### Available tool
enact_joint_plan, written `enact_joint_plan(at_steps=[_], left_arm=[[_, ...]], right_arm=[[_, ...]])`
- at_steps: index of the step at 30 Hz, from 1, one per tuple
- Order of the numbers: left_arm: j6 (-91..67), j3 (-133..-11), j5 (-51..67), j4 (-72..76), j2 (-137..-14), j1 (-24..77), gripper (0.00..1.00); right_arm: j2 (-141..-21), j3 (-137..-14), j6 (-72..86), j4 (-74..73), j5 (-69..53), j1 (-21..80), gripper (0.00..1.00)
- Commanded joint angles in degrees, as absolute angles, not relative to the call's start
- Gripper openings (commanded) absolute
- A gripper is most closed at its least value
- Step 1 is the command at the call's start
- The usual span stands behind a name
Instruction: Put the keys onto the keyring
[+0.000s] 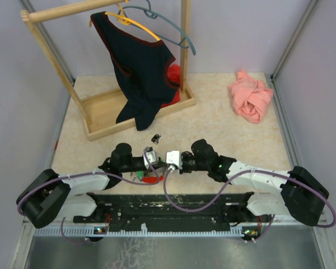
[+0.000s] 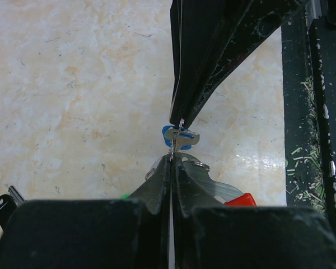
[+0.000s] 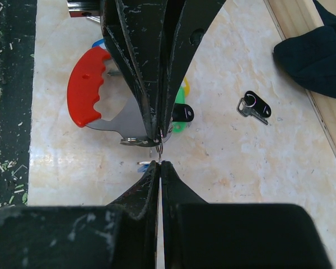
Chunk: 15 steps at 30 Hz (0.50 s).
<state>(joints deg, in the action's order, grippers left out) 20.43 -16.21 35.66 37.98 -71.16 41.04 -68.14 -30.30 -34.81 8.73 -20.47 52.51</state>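
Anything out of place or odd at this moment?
A black-headed key lies alone on the table, apart from the other keys. The dark shirt hangs askew on its hanger.

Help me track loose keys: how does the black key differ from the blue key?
The black key has a black head; the blue key, a blue one. The black key lies alone on the table, apart from the grippers; the blue key sits right where the left gripper and right gripper meet tip to tip. Both are small, with silvery metal.
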Motion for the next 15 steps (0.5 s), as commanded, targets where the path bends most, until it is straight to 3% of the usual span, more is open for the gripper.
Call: enact_joint_plan(at_steps=[1,15], left_arm=[[20.73,-17.59,37.40,38.67,-71.15,41.22,0.01],[20.61,-17.58,38.03,39.00,-71.21,41.22,0.01]], right_arm=[[-68.29,-31.92,-35.51,10.52,-20.38,53.26,0.00],[-68.80,-32.45,-35.60,10.19,-20.27,53.61,0.00]])
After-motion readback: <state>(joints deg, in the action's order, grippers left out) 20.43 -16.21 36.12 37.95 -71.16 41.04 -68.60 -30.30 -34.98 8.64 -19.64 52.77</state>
